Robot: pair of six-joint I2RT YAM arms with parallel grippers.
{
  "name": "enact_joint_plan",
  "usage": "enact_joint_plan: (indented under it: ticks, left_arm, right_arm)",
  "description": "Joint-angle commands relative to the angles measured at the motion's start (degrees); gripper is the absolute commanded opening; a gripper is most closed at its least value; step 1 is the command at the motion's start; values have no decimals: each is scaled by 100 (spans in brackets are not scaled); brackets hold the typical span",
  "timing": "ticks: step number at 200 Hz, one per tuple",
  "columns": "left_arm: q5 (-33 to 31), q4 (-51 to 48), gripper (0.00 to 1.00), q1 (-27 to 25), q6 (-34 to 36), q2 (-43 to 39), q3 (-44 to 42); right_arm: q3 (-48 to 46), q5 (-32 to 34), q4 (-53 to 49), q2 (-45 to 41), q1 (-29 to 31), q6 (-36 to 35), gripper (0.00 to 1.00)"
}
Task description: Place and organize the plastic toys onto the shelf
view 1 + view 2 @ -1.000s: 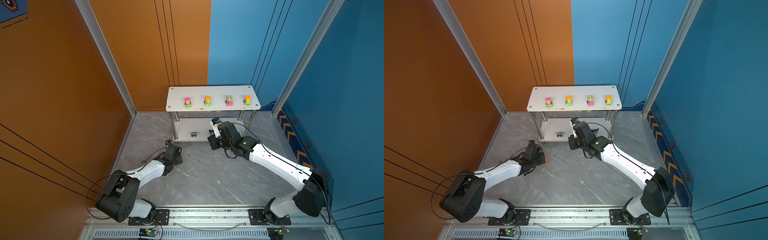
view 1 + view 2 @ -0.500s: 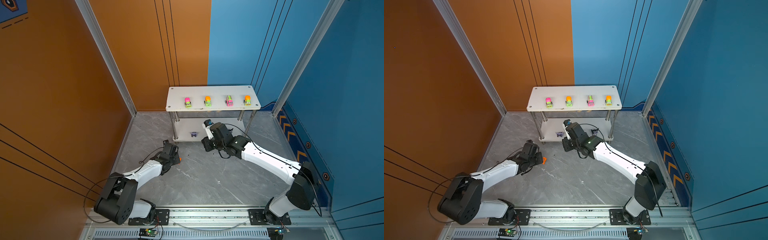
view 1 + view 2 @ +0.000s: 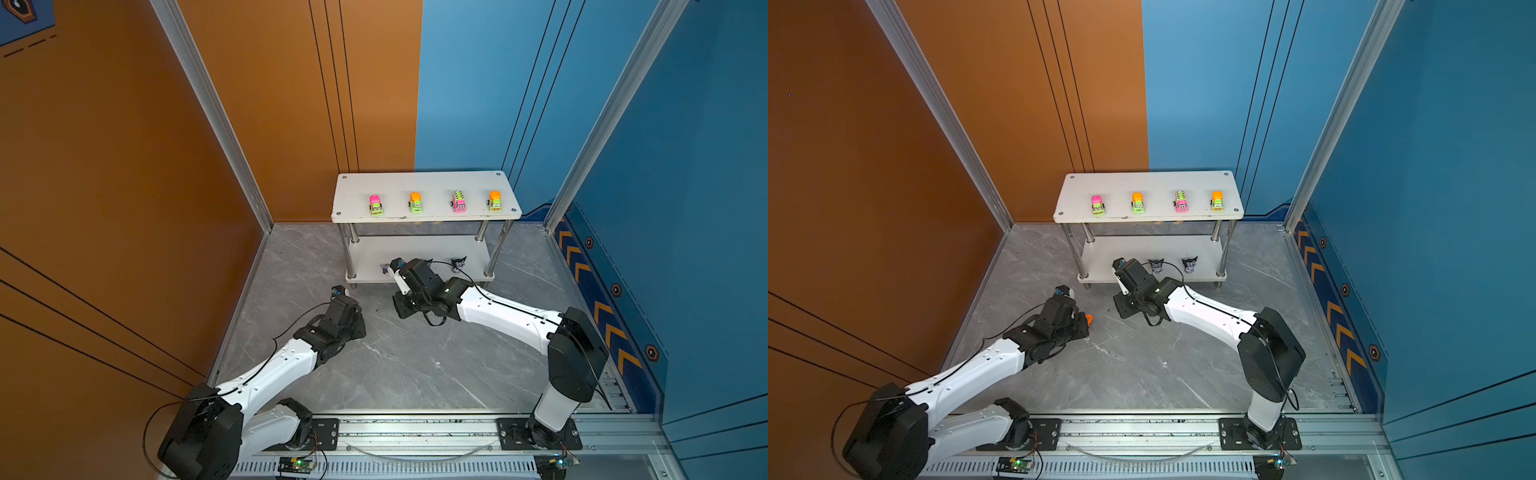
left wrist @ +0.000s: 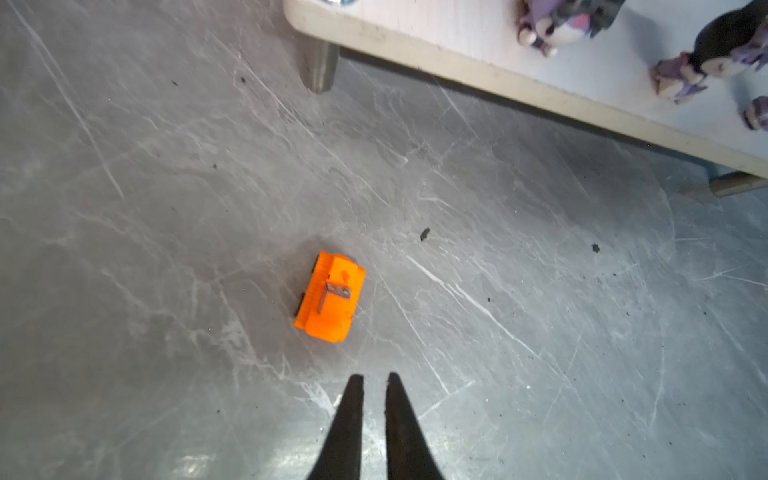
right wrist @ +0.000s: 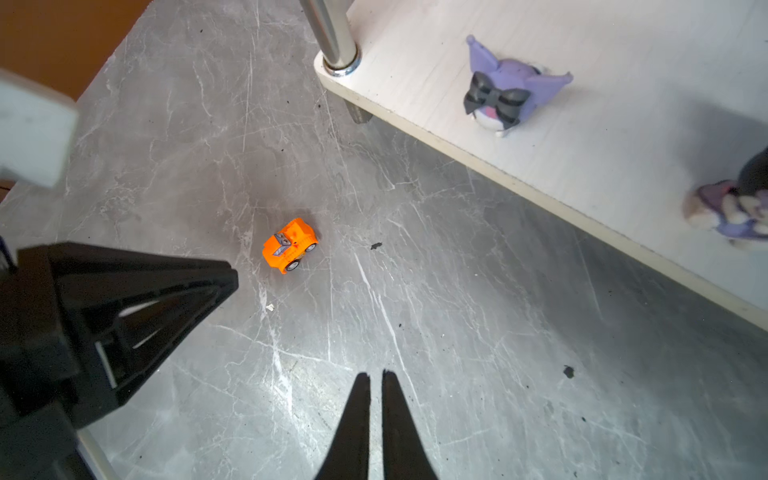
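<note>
The gray floor (image 3: 415, 365) has lots of open room in front of the white shelf (image 3: 424, 183). The left gripper (image 4: 373, 376) and the right gripper (image 5: 375, 372) are both almost closed and hold nothing. The orange car (image 4: 330, 297) sits on the floor near the left gripper, away from the shelf's edge.

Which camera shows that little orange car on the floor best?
The left wrist view: the orange car is largest and unobstructed. The right wrist view shows it smaller, wheels visible. In a top view only a sliver peeks past the left arm.

Lab cell: panel walls (image 3: 124, 166), arm rail (image 3: 415, 432)
</note>
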Motion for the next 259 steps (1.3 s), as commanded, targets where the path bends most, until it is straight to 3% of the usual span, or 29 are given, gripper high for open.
enact_joint_plan:
  ticks: [1, 32, 85, 139, 172, 215, 224, 238, 259]
  left_arm:
    - [-120, 187, 10, -176, -262, 177, -131]
    - [-285, 542, 9, -228, -311, 683, -147]
    - [-152, 832, 8, 131, -87, 1211, -54]
    - [-145, 774, 9, 1209, 282, 778, -417]
    - [358, 713, 8, 2041, 718, 840, -68]
    - [618, 422, 7, 2151, 766, 519, 6]
    - [669, 352, 7, 2144, 717, 379, -56]
    - [718, 235, 7, 2104, 580, 134, -174]
    - [630, 32, 4, 1952, 345, -229, -402]
  right_arm:
    - [-80, -52, -133, -190, -105, -52, 11]
    - [-115, -124, -134, -168, -170, 22, 11]
    - [-92, -198, -167, -99, -252, 22, 11]
    - [143, -375, -290, 134, -249, 119, 12]
    - [322, -470, -402, 295, -183, 140, 13]
    - [882, -595, -522, 918, 135, -222, 18]
    - [1116, -601, -594, 1151, 211, -327, 16]
    - [1503, -524, -702, 1486, 284, -493, 0]
    - [1803, -368, -515, 1863, 410, -786, 0]
